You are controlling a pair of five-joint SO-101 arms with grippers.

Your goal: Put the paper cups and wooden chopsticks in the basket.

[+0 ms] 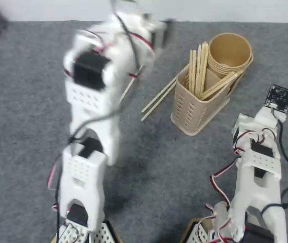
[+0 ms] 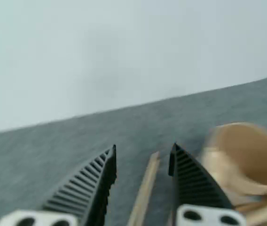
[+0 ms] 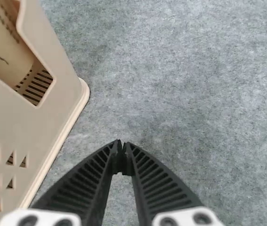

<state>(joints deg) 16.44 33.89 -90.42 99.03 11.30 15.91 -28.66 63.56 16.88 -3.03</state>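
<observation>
Beside the basket (image 3: 11, 141), over grey mat (image 3: 194, 70): right gripper (image 3: 122, 147) clenched empty, tips meeting. Raised over the mat, left of the basket: left gripper (image 2: 144, 147) released, jaws parted around nothing. Inside the basket: stacked paper cups (image 1: 230, 50) and several upright chopsticks (image 1: 200, 68). Just beside it, flat on the mat: two loose chopsticks (image 1: 159, 98).
</observation>
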